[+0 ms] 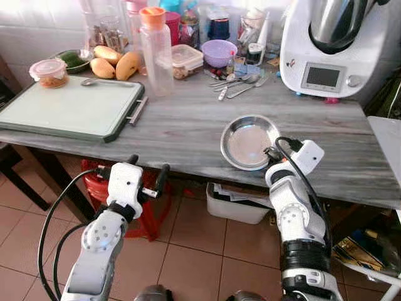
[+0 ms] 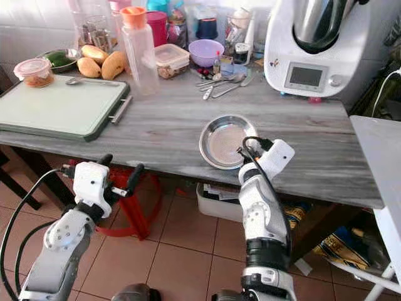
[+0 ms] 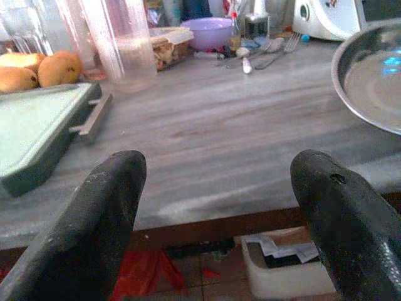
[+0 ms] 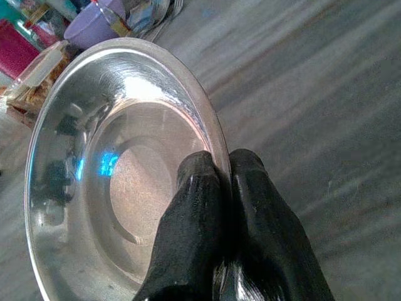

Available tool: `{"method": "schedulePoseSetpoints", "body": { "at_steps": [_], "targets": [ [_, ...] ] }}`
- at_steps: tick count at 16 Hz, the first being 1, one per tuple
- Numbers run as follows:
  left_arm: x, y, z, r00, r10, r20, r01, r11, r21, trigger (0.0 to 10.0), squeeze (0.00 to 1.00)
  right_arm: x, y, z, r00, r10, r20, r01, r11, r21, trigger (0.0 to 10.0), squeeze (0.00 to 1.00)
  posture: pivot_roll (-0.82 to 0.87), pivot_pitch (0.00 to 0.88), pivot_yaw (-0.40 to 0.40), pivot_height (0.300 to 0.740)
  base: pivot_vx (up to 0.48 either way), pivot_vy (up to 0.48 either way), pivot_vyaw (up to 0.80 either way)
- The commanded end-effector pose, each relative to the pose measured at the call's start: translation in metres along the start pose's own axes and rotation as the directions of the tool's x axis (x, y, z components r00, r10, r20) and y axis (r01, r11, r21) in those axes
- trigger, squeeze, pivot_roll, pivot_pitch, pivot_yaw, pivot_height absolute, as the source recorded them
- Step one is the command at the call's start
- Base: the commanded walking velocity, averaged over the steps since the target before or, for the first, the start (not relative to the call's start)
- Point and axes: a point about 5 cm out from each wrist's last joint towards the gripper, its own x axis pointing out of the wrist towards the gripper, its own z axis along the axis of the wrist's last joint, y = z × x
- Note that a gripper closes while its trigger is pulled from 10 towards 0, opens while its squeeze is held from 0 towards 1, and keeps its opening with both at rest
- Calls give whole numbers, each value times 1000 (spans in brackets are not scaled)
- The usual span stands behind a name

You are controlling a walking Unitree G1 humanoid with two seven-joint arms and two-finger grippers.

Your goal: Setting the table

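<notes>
Grey wood-grain table (image 1: 188, 125) stood before me on terracotta floor tiles (image 1: 188, 257); white tiled wall (image 1: 37, 25) behind.

Shiny round steel plate (image 1: 249, 142), upright, empty, near the table's (image 1: 188, 125) front edge, rim pinched

We held our right end effector (image 1: 273, 152) pinched tight, its fingers (image 4: 207, 207) pressed together, arm raised. Our left end effector (image 1: 148, 174) stood spread wide, forearm angled upward.
</notes>
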Motion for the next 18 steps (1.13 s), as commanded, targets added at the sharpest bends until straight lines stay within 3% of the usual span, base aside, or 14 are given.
{"method": "schedulePoseSetpoints", "body": {
  "at_steps": [1, 10, 18],
  "targets": [
    [1, -2, 5, 1000, -25, 9, 24, 1000, 12, 10000, 0, 3, 11, 2, 1000, 23, -9, -23, 1000, 19, 10000, 0, 66, 10, 2, 740, 0, 0, 0],
    [3, -5, 7, 999, -52, -4, 52, 999, 5, 10000, 0, 15, 22, -6, 995, 33, -96, -25, 997, 79, 10000, 0, 78, 4, -1, 740, 0, 0, 0],
    [4, -9, 4, 997, -69, -24, 69, 998, 0, 10000, 0, -4, 16, -19, 985, 0, -175, 12, 997, 70, 10000, 0, 64, 7, 3, 740, 0, 0, 0]
  ]
}}
